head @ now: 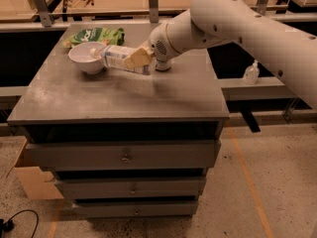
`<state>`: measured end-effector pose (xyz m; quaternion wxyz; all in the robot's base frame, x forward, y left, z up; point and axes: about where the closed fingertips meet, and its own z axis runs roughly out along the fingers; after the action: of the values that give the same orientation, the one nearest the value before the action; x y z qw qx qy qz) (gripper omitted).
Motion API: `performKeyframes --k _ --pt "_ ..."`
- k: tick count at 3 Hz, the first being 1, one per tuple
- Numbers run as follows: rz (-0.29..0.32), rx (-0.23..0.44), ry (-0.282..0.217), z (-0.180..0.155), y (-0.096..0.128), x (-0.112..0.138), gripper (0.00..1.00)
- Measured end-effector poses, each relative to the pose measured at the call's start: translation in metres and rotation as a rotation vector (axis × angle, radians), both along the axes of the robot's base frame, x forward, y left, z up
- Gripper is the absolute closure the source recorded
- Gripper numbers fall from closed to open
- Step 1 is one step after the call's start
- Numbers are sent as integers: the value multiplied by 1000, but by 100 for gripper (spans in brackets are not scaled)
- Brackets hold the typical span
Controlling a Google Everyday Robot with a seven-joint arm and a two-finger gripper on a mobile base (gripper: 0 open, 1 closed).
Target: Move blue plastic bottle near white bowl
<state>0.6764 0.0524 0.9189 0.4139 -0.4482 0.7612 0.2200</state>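
Note:
The blue plastic bottle has a white cap and a pale printed label. It lies tilted, its cap end touching or overlapping the rim of the white bowl. The bowl sits at the back left of the grey cabinet top. My gripper has tan fingers open around the bottle's lower end, just right of the bowl. The white arm reaches in from the upper right.
A green-and-white bag lies behind the bowl at the back left corner. A round can base shows under the wrist. A small clear pump bottle stands on a ledge to the right. A cardboard box sits on the floor at left.

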Motion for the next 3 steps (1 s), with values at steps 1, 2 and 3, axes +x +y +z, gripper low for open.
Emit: performKeyframes --k 1,2,3 --pt "-12 -39 24 -25 -3 0 12" --pt "-9 -69 33 -43 -8 -3 0" --pt "2 -97 24 -52 -12 -6 0"
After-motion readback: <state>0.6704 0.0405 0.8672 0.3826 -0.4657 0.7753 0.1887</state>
